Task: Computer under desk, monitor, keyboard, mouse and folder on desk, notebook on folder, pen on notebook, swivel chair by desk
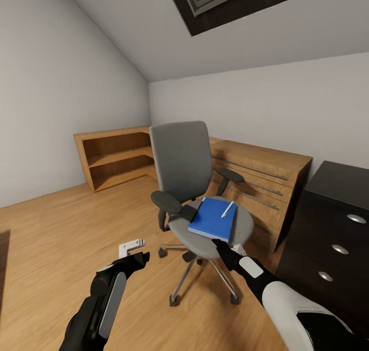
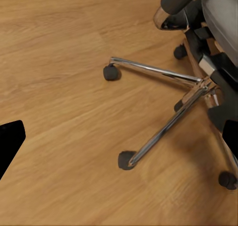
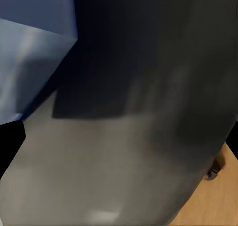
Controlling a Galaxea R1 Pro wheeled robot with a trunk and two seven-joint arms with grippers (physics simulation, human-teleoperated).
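Note:
The grey swivel chair [image 1: 183, 161] stands in the middle of the wooden floor, its metal star base [image 2: 163, 122] on castors. On its seat lies a flat blue notebook or folder [image 1: 211, 218], and which of the two it is I cannot tell. The thin white pen [image 1: 227, 209] rests on top of it. My right gripper [image 1: 219, 245] is at the seat's front edge, just below the blue item's near corner, and looks open. The right wrist view has the grey seat [image 3: 114, 151] and a blue corner [image 3: 34, 47] very close. My left gripper [image 1: 141, 258] hangs open over the floor left of the chair.
The desk's black drawer unit [image 1: 333, 228] stands at the right. Behind the chair is a light wooden dresser [image 1: 261, 174], with a low wooden shelf [image 1: 115, 156] along the left wall. A small white bracket-like part [image 1: 130, 247] is the tip of my left gripper. Bare floor lies to the left.

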